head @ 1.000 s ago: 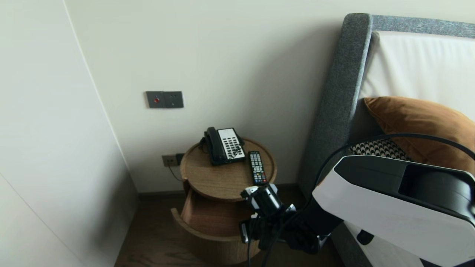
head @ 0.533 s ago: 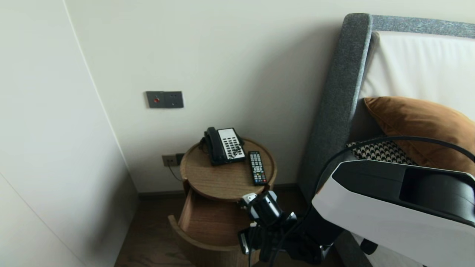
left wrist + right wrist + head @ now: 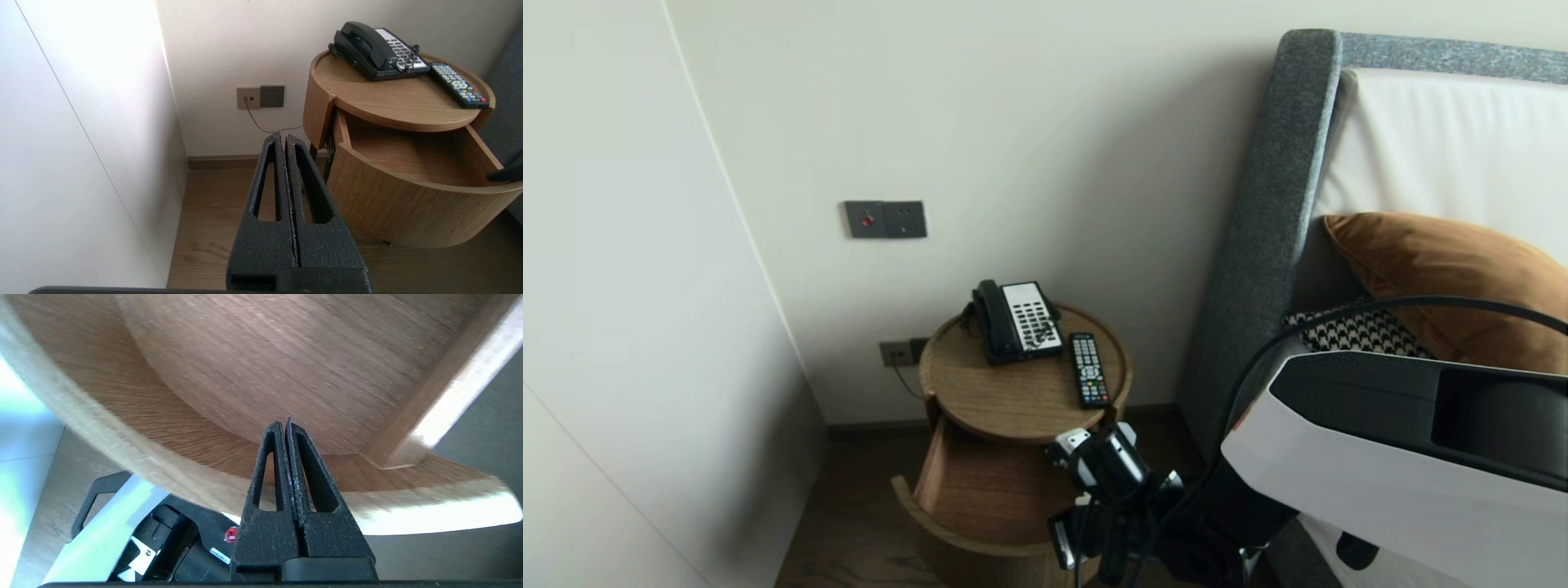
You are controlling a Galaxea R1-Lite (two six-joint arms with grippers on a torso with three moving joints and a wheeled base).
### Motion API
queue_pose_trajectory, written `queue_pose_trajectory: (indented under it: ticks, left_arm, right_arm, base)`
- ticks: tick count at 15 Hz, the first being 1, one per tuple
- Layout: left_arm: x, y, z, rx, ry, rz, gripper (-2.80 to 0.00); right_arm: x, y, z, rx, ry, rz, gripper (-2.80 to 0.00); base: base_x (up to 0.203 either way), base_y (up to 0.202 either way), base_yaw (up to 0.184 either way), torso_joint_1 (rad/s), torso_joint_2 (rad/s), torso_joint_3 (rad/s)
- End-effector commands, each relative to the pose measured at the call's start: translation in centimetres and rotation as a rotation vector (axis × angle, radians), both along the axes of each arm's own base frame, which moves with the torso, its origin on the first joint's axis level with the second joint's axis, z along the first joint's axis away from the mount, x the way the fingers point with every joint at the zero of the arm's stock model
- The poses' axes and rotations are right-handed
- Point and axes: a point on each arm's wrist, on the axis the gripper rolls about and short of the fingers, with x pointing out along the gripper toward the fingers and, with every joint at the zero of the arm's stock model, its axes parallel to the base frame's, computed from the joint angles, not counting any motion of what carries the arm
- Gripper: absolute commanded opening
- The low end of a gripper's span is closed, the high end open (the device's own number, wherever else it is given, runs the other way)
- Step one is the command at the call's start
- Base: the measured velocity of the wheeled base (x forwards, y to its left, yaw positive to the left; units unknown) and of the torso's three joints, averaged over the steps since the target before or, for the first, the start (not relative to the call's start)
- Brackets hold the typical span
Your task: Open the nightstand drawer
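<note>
A round wooden bedside table (image 3: 1005, 402) stands against the wall, and its curved drawer (image 3: 964, 535) is pulled out and empty. A black and white telephone (image 3: 1017, 320) and a black remote (image 3: 1089, 369) lie on its top. My right arm's wrist (image 3: 1107, 469) hangs over the drawer's right end. The right gripper (image 3: 284, 424) is shut on nothing, and its fingers reach over the drawer's front rim (image 3: 122, 445) with the tips inside. My left gripper (image 3: 282, 136) is shut and empty, parked above the floor left of the drawer front (image 3: 408, 204).
A grey upholstered headboard (image 3: 1274, 220) and a brown cushion (image 3: 1454, 278) close off the right side. A white panel wall (image 3: 621, 327) stands on the left. Wall sockets (image 3: 903, 351) with a cord sit behind the table, above the wooden floor (image 3: 212, 220).
The drawer has slid further out towards me. My right wrist has drawn back with it. The left arm has not moved.
</note>
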Motion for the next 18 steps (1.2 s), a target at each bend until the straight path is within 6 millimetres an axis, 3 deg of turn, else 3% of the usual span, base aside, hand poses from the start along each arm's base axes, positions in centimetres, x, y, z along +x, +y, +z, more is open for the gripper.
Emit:
queue_pose_trajectory:
  ticks: [1, 11, 14, 16, 18]
  left_arm:
    - [0.0, 0.0, 0.0, 0.000, 0.002, 0.000, -2.80]
    - [0.0, 0.0, 0.0, 0.000, 0.000, 0.000, -2.80]
    - [0.0, 0.0, 0.0, 0.000, -0.001, 0.000, -2.80]
    - [0.0, 0.0, 0.0, 0.000, 0.001, 0.000, -2.80]
    - [0.0, 0.0, 0.0, 0.000, 0.000, 0.000, -2.80]
  right_arm:
    - [0.0, 0.1, 0.0, 0.006, 0.000, 0.005, -2.80]
    - [-0.8, 0.1, 0.1, 0.004, 0.010, 0.041, -2.80]
    - [-0.3, -0.2, 2.8, 0.068, -0.037, 0.009, -2.80]
    - [-0.1, -0.6, 5.8, 0.133, -0.095, -0.011, -2.80]
    - [1.9, -2.2, 9.6, 0.203, -0.183, -0.079, -2.80]
  base:
    - [0.000, 0.000, 0.000, 0.000, 0.00, 0.000]
    - [0.000, 0.000, 0.000, 0.000, 0.00, 0.000]
    - [0.000, 0.000, 0.000, 0.000, 0.00, 0.000]
    - [0.000, 0.000, 0.000, 0.000, 0.00, 0.000]
    - [0.000, 0.000, 0.000, 0.000, 0.00, 0.000]
